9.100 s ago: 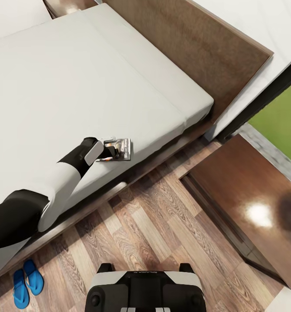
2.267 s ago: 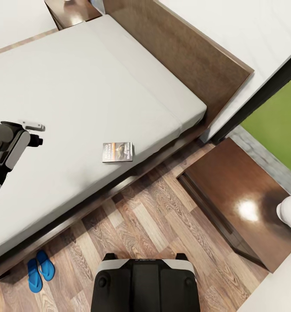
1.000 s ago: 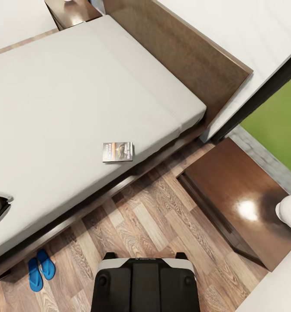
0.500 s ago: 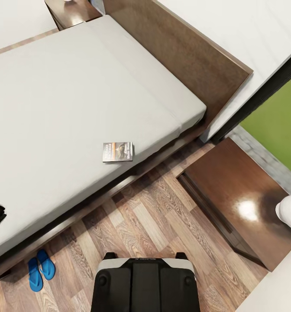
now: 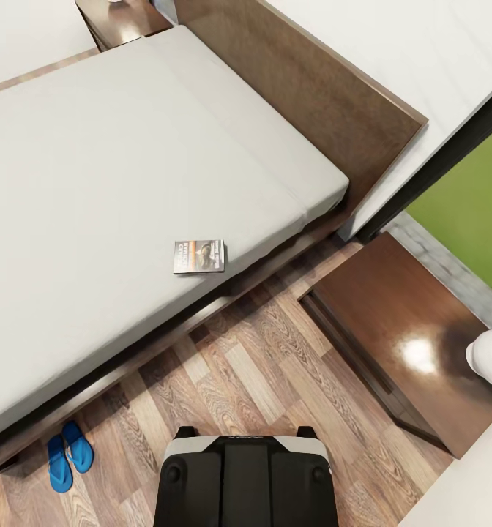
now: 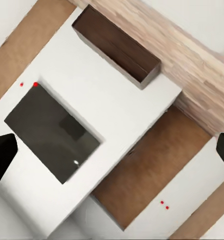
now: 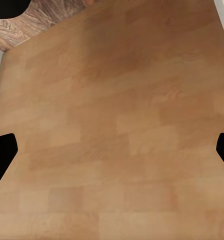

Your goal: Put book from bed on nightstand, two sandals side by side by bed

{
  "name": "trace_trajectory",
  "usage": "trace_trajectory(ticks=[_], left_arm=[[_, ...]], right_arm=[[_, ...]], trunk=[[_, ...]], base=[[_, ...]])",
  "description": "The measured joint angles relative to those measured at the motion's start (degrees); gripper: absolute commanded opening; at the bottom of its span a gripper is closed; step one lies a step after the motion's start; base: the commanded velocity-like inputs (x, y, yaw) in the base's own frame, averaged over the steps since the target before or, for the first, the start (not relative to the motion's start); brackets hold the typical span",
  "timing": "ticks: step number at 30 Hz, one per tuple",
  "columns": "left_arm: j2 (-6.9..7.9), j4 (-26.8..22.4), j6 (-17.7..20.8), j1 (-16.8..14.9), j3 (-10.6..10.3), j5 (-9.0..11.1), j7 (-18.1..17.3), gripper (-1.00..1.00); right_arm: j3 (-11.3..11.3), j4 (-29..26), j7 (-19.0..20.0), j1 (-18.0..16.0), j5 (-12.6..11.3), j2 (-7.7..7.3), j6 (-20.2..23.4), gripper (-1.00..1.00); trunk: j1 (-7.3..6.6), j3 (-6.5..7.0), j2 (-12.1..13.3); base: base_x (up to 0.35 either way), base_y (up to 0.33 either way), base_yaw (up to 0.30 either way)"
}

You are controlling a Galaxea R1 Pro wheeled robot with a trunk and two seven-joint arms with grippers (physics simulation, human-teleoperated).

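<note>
From my head camera, looking down, the bed [image 5: 92,183] takes most of the picture, with its grey mattress and the dark wooden headboard [image 5: 312,102] along the far side. The book [image 5: 199,257] lies flat on the mattress, close to the edge that faces me, and nothing touches it. On the wood floor [image 5: 253,366], near the lower corner of the bed frame, the two sandals [image 5: 69,455] lie side by side, almost touching each other, just beside the frame. One nightstand [image 5: 414,344] stands at my right, beside the bed, and a white rounded object [image 5: 490,359] rests on its glossy top at the picture edge. A second nightstand [image 5: 121,18] is at the far corner of the bed. My own base [image 5: 246,479] shows at the bottom.

Through my left wrist camera, my left claw [image 6: 112,155] is spread wide: one dark fingertip [image 6: 1,155] sits at each side edge, with nothing between them. Beyond them I see white surfaces, a dark grey panel [image 6: 54,132] and a dark brown box shape [image 6: 119,45]; what these are I cannot tell.

Through my right wrist camera, my right claw [image 7: 112,150] is also wide and empty, with dark fingertips [image 7: 2,150] at both edges, over a plain light brown wooden surface [image 7: 117,125].
</note>
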Motion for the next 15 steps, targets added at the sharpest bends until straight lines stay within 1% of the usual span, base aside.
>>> trace_trajectory(ticks=[1,2,3,9,10,13,15], left_arm=[[-0.01,0.00,0.03,0.03,-0.09,-0.13,0.00,1.00],[-0.30,0.35,-0.08,2.17,-0.20,0.25,-0.04,1.00],[-0.68,0.48,-0.13,3.58,-0.42,0.18,-0.02,1.00],[-4.39,0.74,-0.71,11.88,-0.60,0.66,0.00,1.00],[-5.19,0.81,-1.31,14.12,-0.51,0.91,-0.04,1.00],[-6.28,0.90,-2.57,17.60,-0.57,0.82,-0.31,1.00],[-7.62,0.96,-3.57,19.75,-0.53,1.42,-1.35,1.00]], right_arm=[[0.00,0.00,0.00,0.00,0.00,0.00,0.00,1.00],[0.01,0.02,0.00,0.00,0.03,0.00,0.00,1.00],[0.02,0.01,0.00,0.00,0.03,0.00,0.00,1.00],[0.03,0.01,0.00,0.00,0.06,-0.07,0.00,1.00],[0.03,0.01,0.00,0.00,0.07,-0.08,0.00,1.00],[0.03,0.00,0.00,0.00,0.07,-0.05,0.00,1.00],[0.01,0.00,0.00,0.00,0.07,-0.03,0.00,1.00]], trunk=[[0.00,0.00,0.00],[0.00,0.00,0.00],[0.00,0.00,0.00],[0.00,0.00,0.00],[0.00,0.00,0.00],[0.00,0.00,0.00],[0.00,0.00,0.00]], base=[[0.000,0.000,0.000],[0.000,0.000,0.000],[0.000,0.000,0.000],[0.000,0.000,0.000],[0.000,0.000,0.000],[0.000,0.000,0.000],[0.000,0.000,0.000]])
